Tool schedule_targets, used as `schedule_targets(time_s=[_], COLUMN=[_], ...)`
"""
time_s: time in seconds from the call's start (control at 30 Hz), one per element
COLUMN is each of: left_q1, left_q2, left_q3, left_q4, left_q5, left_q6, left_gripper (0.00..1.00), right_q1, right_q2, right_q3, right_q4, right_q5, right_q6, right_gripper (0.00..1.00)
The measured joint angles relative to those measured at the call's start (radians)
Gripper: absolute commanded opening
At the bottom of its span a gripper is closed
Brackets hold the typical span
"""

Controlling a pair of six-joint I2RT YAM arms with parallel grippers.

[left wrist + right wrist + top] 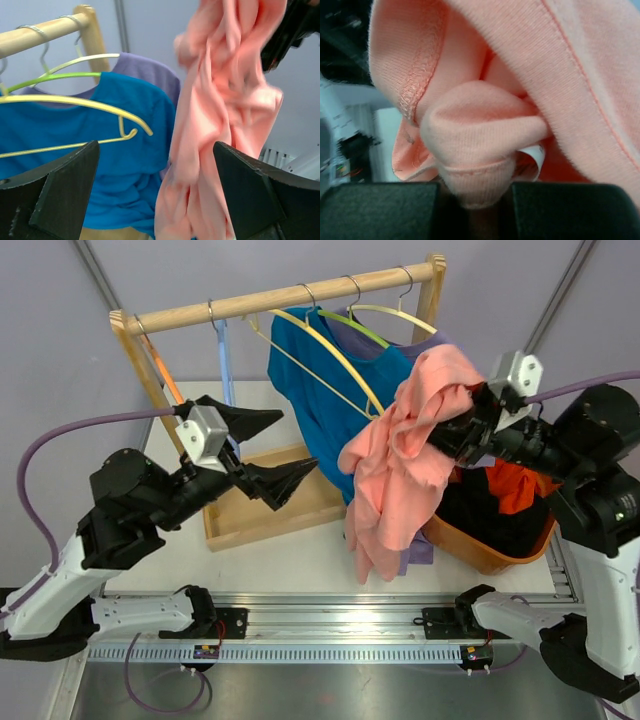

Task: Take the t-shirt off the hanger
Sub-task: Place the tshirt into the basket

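Observation:
The salmon-pink t-shirt [400, 460] hangs bunched in mid-air, right of the rack and off the bare yellow hanger [335, 355]. My right gripper [442, 435] is shut on a fold of its collar. In the right wrist view that fold of the t-shirt [485, 130] is pinched between the two black fingers of the gripper [475, 192]. My left gripper [298, 443] stands open to the left of the cloth and touches nothing. In the left wrist view its jaws [156, 150] frame the pink t-shirt [225, 100] and the yellow hanger [75, 101].
The wooden rack [290, 295] still carries a blue t-shirt [320, 390] on a green hanger, and a purple one behind it. A shallow wooden tray [240, 525] lies under the left gripper. An orange basket [480, 555] of dark and orange clothes sits at the right.

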Motion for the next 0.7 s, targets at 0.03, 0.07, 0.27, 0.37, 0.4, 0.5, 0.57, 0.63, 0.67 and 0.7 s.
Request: schedule_targets(time_s=[0.03, 0.07, 0.27, 0.37, 0.4, 0.5, 0.57, 0.63, 0.67, 0.7], left_q1=[0.0, 0.0, 0.002, 0.002, 0.002, 0.002, 0.002, 0.002, 0.002, 0.002], left_q2=[-0.015, -0.032, -0.069, -0.059, -0.053, -0.036, -0.033, -0.031, -0.03, -0.03], left_q3=[-0.006, -0.011, -0.053, -0.064, -0.064, -0.068, -0.071, -0.071, -0.071, -0.071], left_q4=[-0.01, -0.023, -0.111, -0.169, -0.181, -0.209, -0.222, -0.224, -0.224, -0.224], left_q5=[-0.017, -0.037, -0.132, -0.154, -0.158, -0.164, -0.165, -0.165, -0.165, -0.165], left_q6=[0.0, -0.001, -0.024, -0.031, -0.031, -0.03, -0.026, -0.018, -0.014, -0.011], left_gripper=[0.99, 0.99, 0.99, 0.99, 0.99, 0.99, 0.99, 0.99, 0.99, 0.99], right_q1=[0.0, 0.0, -0.001, -0.001, -0.001, -0.001, -0.001, -0.001, -0.001, -0.002], right_q2=[0.007, 0.015, 0.113, 0.163, 0.175, 0.206, 0.229, 0.242, 0.243, 0.241], right_q3=[0.042, 0.082, 0.366, 0.486, 0.517, 0.589, 0.634, 0.657, 0.656, 0.651], right_q4=[-0.003, -0.005, -0.021, -0.006, -0.001, 0.038, 0.074, 0.106, 0.12, 0.128], right_q5=[0.076, 0.153, 0.588, 0.779, 0.834, 0.972, 1.056, 1.12, 1.149, 1.171], right_q6=[-0.005, -0.012, -0.09, -0.171, -0.203, -0.314, -0.4, -0.473, -0.507, -0.531], right_gripper=[0.0, 0.0, 0.0, 0.0, 0.0, 0.0, 0.0, 0.0, 0.0, 0.0])
